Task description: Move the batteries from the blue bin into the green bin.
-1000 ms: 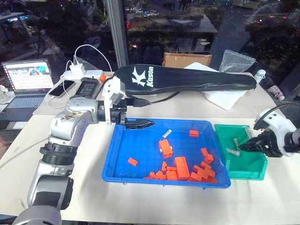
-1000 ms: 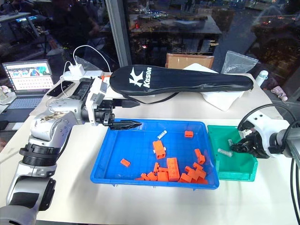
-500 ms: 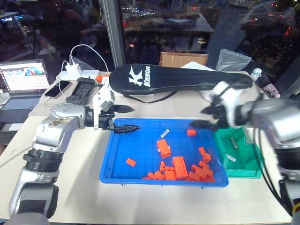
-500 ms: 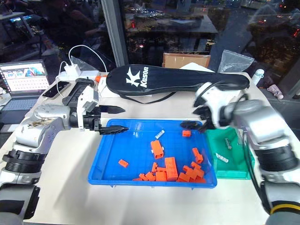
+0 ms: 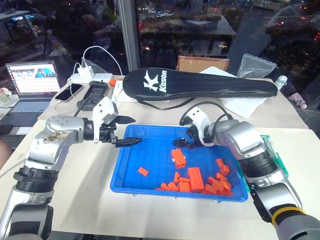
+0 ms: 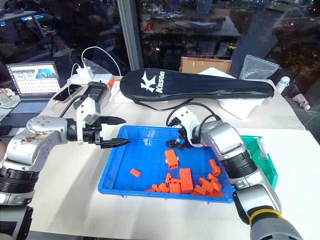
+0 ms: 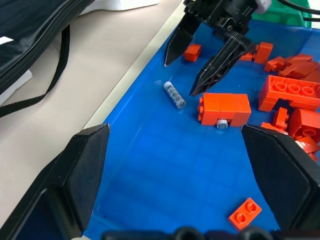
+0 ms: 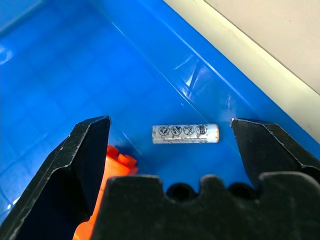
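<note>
The right arm (image 5: pixel 250 150) hides most of the green bin (image 5: pixel 279 159).

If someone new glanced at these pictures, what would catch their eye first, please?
Probably the bright blue bin mid-table, strewn with orange blocks. Over its far side the right gripper hangs open above a single battery lying on the floor. Behind the bin lies a long black racket bag.

Both arms reach inward, left tool (image 7: pixel 175 150) and right tool (image 7: pixel 192 67) spread wide
</note>
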Tool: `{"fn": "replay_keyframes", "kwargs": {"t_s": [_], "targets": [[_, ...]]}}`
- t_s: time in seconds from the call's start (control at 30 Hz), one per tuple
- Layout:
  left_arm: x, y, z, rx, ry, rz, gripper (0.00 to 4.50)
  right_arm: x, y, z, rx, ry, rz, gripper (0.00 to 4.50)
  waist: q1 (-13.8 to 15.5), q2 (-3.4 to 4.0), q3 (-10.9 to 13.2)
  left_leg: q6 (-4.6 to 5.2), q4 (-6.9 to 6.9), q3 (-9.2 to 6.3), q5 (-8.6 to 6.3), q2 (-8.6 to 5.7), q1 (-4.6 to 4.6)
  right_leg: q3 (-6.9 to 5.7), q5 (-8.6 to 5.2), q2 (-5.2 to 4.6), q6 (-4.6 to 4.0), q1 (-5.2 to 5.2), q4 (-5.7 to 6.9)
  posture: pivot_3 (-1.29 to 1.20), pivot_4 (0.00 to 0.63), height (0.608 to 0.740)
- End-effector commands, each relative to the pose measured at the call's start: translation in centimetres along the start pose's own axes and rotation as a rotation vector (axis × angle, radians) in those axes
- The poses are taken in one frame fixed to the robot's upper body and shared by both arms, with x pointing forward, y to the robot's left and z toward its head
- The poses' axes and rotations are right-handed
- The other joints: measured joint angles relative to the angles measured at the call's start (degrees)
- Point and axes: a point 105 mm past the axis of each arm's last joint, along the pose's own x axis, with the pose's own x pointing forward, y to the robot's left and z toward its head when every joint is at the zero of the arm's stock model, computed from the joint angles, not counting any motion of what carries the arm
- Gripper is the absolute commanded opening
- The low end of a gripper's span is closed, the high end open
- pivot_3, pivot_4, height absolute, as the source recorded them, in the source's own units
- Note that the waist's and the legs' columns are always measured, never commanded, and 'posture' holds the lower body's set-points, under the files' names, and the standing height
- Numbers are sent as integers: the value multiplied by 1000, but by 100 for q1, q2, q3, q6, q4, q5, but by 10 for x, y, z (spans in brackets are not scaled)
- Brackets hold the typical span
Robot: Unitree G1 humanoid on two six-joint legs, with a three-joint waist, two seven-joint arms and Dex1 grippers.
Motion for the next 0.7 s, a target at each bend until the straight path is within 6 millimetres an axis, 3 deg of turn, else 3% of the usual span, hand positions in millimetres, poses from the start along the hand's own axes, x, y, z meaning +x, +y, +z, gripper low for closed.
{"fn": "replay_keyframes", "kwargs": {"t_s": [0.03,0.7], "targets": [[-2,0,10,42,-22,4,4500,3,-8,8,21,-35,-56,4435,-5,0,0,0,0,0,0,0,0,0,0,0,0,0,1,0,150,740],[4,-5,10,45,-40,-23,4500,38,-16,-17,28,22,-120,4435,-122,-4,-2,0,1,0,0,0,17,1,-1,0,1,4,24,0,150,740]]}}
